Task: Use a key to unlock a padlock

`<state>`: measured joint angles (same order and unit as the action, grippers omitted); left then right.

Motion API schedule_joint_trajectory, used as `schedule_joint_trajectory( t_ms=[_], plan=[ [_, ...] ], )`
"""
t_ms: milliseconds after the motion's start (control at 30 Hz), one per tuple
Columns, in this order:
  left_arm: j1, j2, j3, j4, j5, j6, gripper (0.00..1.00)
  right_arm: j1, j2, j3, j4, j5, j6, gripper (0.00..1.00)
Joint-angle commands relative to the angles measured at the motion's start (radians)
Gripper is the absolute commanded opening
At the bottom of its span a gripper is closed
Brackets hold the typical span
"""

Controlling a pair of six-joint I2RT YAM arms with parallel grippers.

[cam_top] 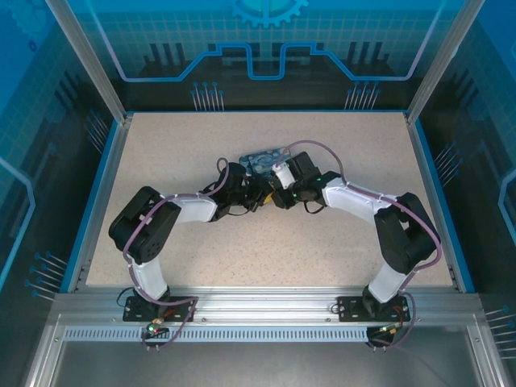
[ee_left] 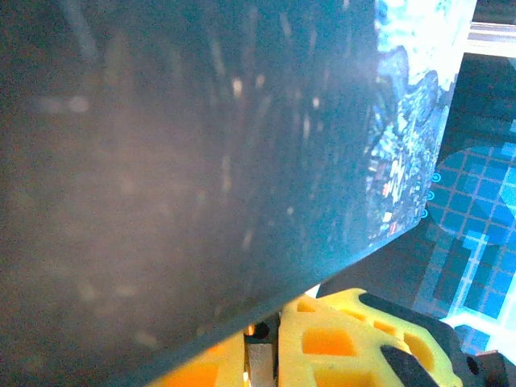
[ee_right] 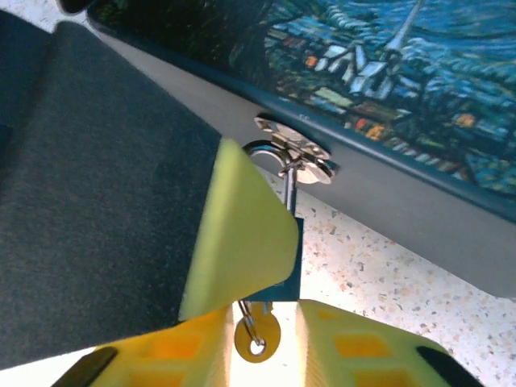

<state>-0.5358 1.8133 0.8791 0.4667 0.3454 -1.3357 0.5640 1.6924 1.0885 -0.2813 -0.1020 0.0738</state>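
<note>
R gripper is at the front wall of the printed box, which sits mid-table in the top view. Padlock hangs from the box's silver hasp, w/ the shackle hooked through the staple. Its long axis runs from the hasp toward the R wrist cam, near vertical in that view, shackle end at the box and bottom end pointing at the gripper. Body is partly behind one yellow finger pad and looks dark in shadow.

Key is at the padlock's bottom end, in line w/ it. Its round bow looks yellowish, carries a small wire ring, and sits in the gap btwn the R fingers. Can't tell if they pinch it.

L gripper is closed, pressed close to the box's dark wall. What it pinches is too blurred to tell.

Speckled table is under the lock.
</note>
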Motion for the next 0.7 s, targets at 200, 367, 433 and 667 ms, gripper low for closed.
schedule_joint_trajectory(
  t_ms=[200,367,433,667],
  plan=[
    [0.0,-0.024,0.016,-0.003,0.041,-0.011,0.0,-0.013,0.032,0.038,-0.006,-0.09,0.043,0.0],
    [0.001,-0.021,0.014,-0.001,0.039,-0.009,0.0,-0.115,0.04,-0.004,0.095,-0.406,0.166,0.05],
    [0.002,-0.022,0.014,-0.001,0.039,-0.011,0.0,-0.115,0.024,-0.019,0.104,-0.419,0.165,0.27],
    [0.004,-0.021,0.011,-0.027,0.037,0.029,0.0,-0.158,-0.058,-0.079,0.085,-0.428,0.18,0.4]
  ],
)
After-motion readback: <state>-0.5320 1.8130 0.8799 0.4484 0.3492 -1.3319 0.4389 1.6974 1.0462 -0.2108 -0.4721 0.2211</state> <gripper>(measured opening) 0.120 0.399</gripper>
